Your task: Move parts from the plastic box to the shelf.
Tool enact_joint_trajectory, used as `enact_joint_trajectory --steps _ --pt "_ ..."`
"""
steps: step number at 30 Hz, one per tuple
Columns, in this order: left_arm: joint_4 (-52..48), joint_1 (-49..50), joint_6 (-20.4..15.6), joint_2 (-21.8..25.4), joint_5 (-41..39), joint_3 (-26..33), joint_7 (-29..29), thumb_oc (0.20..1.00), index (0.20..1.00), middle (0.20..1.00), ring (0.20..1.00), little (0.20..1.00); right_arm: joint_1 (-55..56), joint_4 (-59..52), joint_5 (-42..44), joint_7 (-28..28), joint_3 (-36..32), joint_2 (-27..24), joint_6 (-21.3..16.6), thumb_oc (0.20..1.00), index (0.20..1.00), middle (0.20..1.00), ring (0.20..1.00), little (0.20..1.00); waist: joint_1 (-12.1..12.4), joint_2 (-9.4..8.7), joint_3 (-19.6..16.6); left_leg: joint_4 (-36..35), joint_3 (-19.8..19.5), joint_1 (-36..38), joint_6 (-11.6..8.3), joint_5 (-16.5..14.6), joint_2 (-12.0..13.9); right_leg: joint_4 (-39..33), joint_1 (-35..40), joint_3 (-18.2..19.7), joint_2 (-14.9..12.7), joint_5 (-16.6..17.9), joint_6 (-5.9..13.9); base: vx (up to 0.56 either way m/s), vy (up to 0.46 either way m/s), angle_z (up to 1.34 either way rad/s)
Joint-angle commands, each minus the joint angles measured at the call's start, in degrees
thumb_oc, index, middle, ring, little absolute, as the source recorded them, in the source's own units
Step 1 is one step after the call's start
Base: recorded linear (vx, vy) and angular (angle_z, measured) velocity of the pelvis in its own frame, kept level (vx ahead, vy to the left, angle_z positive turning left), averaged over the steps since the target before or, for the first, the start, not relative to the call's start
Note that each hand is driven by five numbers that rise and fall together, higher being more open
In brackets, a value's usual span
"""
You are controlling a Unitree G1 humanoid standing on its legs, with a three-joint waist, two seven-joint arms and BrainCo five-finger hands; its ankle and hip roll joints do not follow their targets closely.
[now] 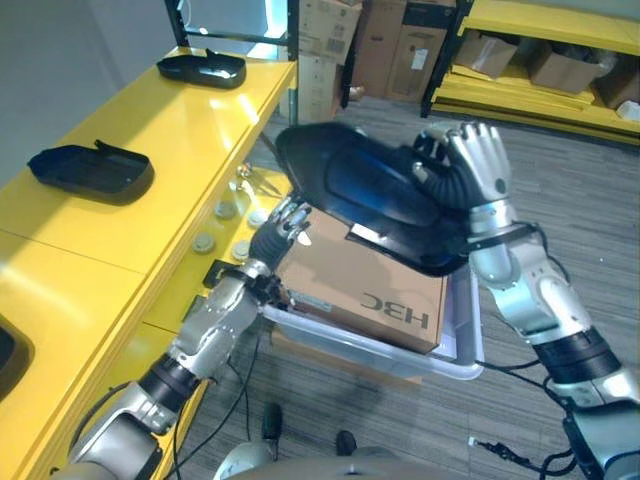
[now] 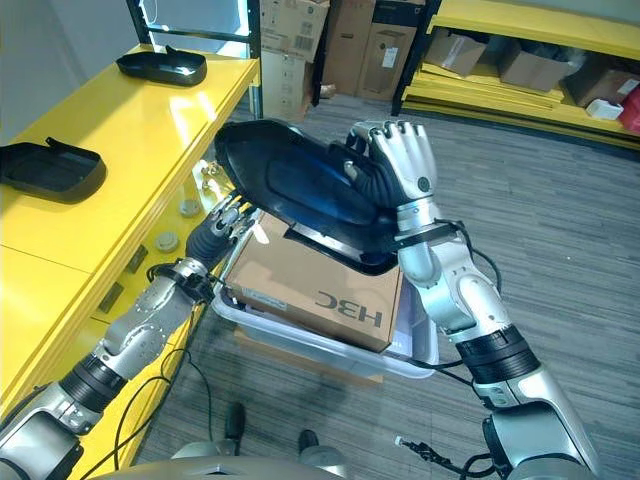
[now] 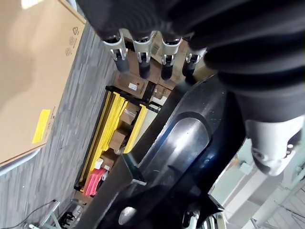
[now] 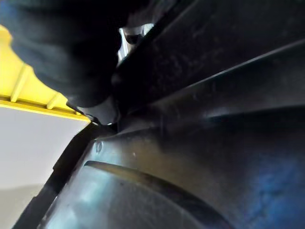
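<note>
A large black moulded part [image 1: 360, 185] hangs in the air above the clear plastic box [image 1: 400, 357], tilted down toward its right end. My right hand [image 1: 482, 160] is shut on that right end, fingers curled over its edge; the right wrist view shows the part's dark surface [image 4: 200, 119] up close. Under the part's left end, by the box's left corner, my left hand [image 1: 286, 224] is open with straight fingers [image 3: 143, 57], just short of the part [image 3: 181, 148]. A brown cardboard carton [image 1: 360, 285] lies inside the box. The yellow shelf [image 1: 130, 240] runs along the left.
Two black parts [image 1: 92, 170] [image 1: 203, 68] rest on the shelf top, and a dark shape [image 1: 10, 352] shows at its near left edge. Grey round discs [image 1: 205, 242] lie on the shelf's lower ledge. Cartons [image 1: 400, 45] and yellow racks [image 1: 540, 90] stand at the back.
</note>
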Motion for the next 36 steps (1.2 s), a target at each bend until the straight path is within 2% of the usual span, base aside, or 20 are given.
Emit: enact_joint_trajectory --steps 1,7,13,27,28,29,30,36 --pt "-0.7 -8.6 -2.4 -4.9 -1.4 -4.8 -3.1 1.000 1.000 1.000 1.000 1.000 -4.5 -4.8 -1.7 2.3 4.8 1.0 -4.7 0.200 0.200 0.200 0.200 0.200 2.1 -0.77 -4.9 0.7 2.4 2.4 -3.91 -6.9 5.3 2.0 -2.1 -1.6 -2.7 -3.4 2.71 0.01 -0.001 0.04" --pt "0.9 -8.4 -2.0 -6.4 -1.6 -5.1 -1.3 1.000 1.000 1.000 1.000 1.000 -5.5 -6.7 -3.0 2.6 7.2 1.3 -5.5 0.200 0.200 0.200 0.200 0.200 2.2 -0.81 -4.9 0.8 2.1 2.5 -3.87 -6.9 5.3 2.0 -1.9 -1.8 -2.8 -3.4 2.65 0.00 0.000 0.00" --pt "3.8 -9.2 -2.2 -8.2 1.2 -5.0 3.1 1.000 1.000 1.000 1.000 1.000 -7.4 -8.4 -1.5 3.7 11.2 3.7 -6.1 0.200 0.200 0.200 0.200 0.200 2.4 -0.77 -4.7 1.1 1.9 2.5 -3.82 -6.9 5.3 2.2 -1.9 -2.1 -2.8 -3.5 2.54 0.00 0.000 0.00" --pt "9.9 -10.3 -2.9 -12.0 6.7 -3.2 9.4 1.000 1.000 1.000 1.000 1.000 -9.6 -9.0 -0.2 2.0 14.7 7.3 -5.7 0.200 0.200 0.200 0.200 0.200 2.3 -0.86 -4.3 1.3 2.0 2.3 -3.81 -6.9 5.4 2.4 -2.1 -2.0 -2.6 -3.6 2.31 0.00 0.000 0.00" --pt "9.8 -10.6 -3.5 -12.5 6.2 -3.1 9.8 0.495 0.495 0.495 0.495 0.495 -9.6 -9.1 0.6 1.6 14.8 8.1 -5.7 0.200 0.200 0.200 0.200 0.200 2.2 -0.92 -4.3 1.3 2.1 2.2 -3.85 -6.8 5.4 2.4 -2.1 -2.1 -2.6 -3.6 2.30 0.00 0.000 0.00" --pt "9.4 -10.4 -3.6 -12.6 6.0 -2.8 9.8 0.263 0.263 0.263 0.263 0.263 -9.5 -9.1 0.9 1.5 14.8 8.4 -5.8 0.200 0.200 0.200 0.200 0.200 2.2 -0.97 -4.3 1.3 2.1 2.2 -3.85 -6.8 5.4 2.4 -2.1 -2.1 -2.6 -3.6 2.30 0.00 0.000 0.00" --pt "8.8 -10.4 -4.3 -12.9 6.0 -2.3 10.1 0.200 0.200 0.200 0.200 0.200 -9.2 -9.0 1.1 1.3 14.7 8.7 -5.8 0.200 0.200 0.200 0.200 0.200 2.1 -1.02 -4.2 1.4 2.1 2.2 -3.86 -6.8 5.4 2.5 -2.2 -2.1 -2.6 -3.7 2.26 0.00 0.000 0.00" --pt "5.2 -9.2 -8.8 -14.2 5.9 0.8 9.8 0.200 0.200 0.200 0.200 0.200 -5.8 -7.7 3.9 0.2 14.1 11.5 -6.5 0.200 0.200 0.200 0.200 0.200 1.8 -1.52 -4.2 1.3 2.4 2.4 -3.96 -7.1 5.6 2.6 -2.3 -1.7 -2.5 -3.9 2.23 0.00 0.000 0.00"
